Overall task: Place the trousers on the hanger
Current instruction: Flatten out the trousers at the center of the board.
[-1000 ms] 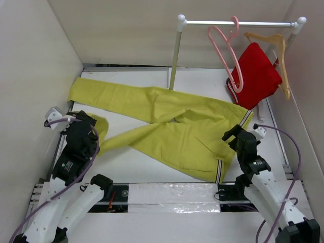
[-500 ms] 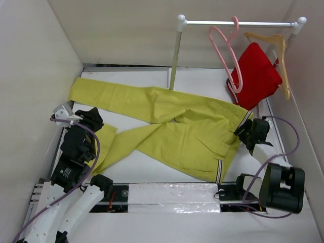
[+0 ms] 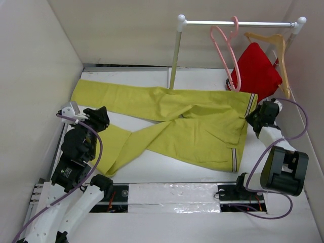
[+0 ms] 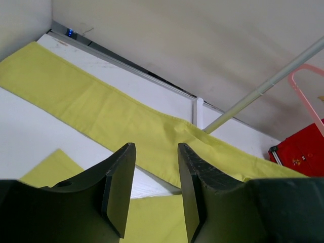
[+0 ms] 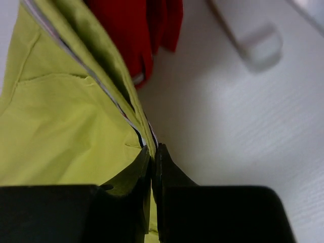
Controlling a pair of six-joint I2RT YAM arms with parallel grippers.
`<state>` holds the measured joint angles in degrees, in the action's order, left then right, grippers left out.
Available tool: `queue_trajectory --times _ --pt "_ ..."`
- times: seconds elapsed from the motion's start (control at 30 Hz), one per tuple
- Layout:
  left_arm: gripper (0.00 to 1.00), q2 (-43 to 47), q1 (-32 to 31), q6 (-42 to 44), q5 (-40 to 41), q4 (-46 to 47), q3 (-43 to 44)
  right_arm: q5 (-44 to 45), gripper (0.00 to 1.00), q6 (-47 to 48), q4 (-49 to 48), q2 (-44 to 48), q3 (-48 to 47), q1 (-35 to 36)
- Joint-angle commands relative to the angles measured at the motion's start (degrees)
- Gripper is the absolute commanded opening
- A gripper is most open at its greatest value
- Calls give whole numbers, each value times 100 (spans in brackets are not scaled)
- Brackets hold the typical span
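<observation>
While pinching the waistband of the trousers point(image 3: 192, 129) in the right tool point(image 5: 151, 150) (left tool point(image 4: 156, 148) spread, empty), pull it level over the table to straighten the trousers, clear of the red garment point(image 3: 258, 68).

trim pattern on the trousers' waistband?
Dark and white stripes on the waistband of the trousers; top external view shows it best.
</observation>
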<state>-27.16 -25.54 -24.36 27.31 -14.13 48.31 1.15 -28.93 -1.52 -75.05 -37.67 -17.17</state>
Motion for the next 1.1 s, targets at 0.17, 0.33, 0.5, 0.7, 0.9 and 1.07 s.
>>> queue_trajectory --times 0.17,0.33,0.5,0.7,0.9,1.07 --pt "41 -421 14 177 -489 314 2 552 100 141 -191 443 -250 238" --pt "41 -975 14 282 -911 218 160 414 92 221 90 2351 908 1021" --pt "41 -1641 14 283 -1087 279 327 -615 19 177 -59 3619 1947 2654" --pt "41 -2670 84 -24 -1244 183 688 250 16 501 117 2726 1457 5677" --pt "41 -3189 84 -297 -1465 411 653 1308 68 923 574 581 280 7445" --pt "42 -4068 356 -429 -1509 393 802 1861 69 985 678 -597 -354 8062"
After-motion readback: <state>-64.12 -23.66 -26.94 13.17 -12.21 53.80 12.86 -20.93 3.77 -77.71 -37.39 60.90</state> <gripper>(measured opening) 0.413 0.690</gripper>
